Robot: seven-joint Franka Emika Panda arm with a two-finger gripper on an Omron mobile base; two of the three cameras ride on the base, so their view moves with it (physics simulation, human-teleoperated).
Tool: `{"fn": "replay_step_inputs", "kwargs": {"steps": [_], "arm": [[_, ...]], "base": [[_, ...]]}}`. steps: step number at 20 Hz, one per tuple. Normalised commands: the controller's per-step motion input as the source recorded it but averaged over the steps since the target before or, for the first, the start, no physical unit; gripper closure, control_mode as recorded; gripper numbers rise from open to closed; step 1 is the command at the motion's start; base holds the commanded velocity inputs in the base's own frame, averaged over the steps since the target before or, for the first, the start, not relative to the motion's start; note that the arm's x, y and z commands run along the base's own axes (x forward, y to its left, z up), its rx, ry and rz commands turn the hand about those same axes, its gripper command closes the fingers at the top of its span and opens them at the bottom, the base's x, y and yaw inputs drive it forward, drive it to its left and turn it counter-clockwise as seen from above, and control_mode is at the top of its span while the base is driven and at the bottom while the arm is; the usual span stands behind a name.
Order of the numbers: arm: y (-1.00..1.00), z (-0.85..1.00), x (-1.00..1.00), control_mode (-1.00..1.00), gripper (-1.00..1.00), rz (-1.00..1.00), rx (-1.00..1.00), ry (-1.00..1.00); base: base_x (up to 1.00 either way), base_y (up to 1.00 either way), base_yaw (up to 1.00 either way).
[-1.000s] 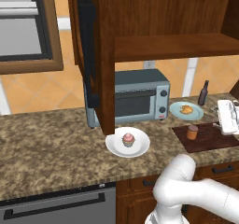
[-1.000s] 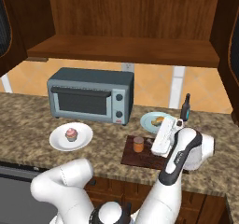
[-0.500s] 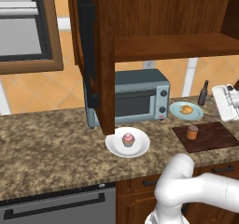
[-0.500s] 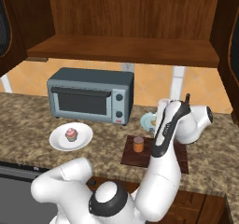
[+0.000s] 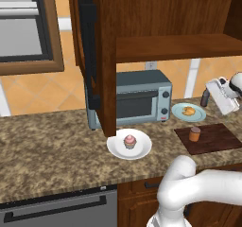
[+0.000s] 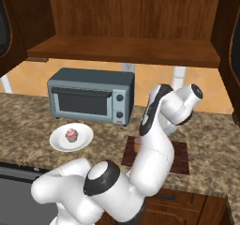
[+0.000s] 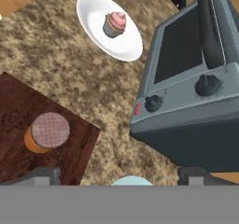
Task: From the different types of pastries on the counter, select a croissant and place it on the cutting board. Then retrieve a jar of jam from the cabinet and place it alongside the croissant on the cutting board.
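Left base view: one croissant (image 5: 188, 110), one cupcake (image 5: 130, 141).

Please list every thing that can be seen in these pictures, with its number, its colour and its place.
counter: one, speckled brown, across the scene
cabinet: one, dark brown, above the counter, door open
toaster oven: one, grey, at the back of the counter
cupcake: one, pink frosting, on a white plate in front of the oven
croissant: one, golden, on a teal plate right of the oven
cutting board: one, reddish-brown, at the right
jar: one, orange-brown, on the board
bottle: one, dark, behind the teal plate
gripper: one, white, open, raised above the board
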Motion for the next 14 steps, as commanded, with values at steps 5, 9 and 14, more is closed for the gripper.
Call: {"fn": "replay_step_inputs", "kwargs": {"steps": [5,9,14], "arm": [[0.14,0.0,0.17,-1.0,-1.0,0.06,-0.29,-0.05],[0.18,-0.09,0.27,-1.0,-1.0,0.06,-0.31,-0.06],[0.0,-0.33,0.32,-1.0,-1.0,0.09,-0.22,-0.01]], "base": [[0.0,0.0,0.0],[0.0,0.0,0.0],[0.0,0.0,0.0]]}}
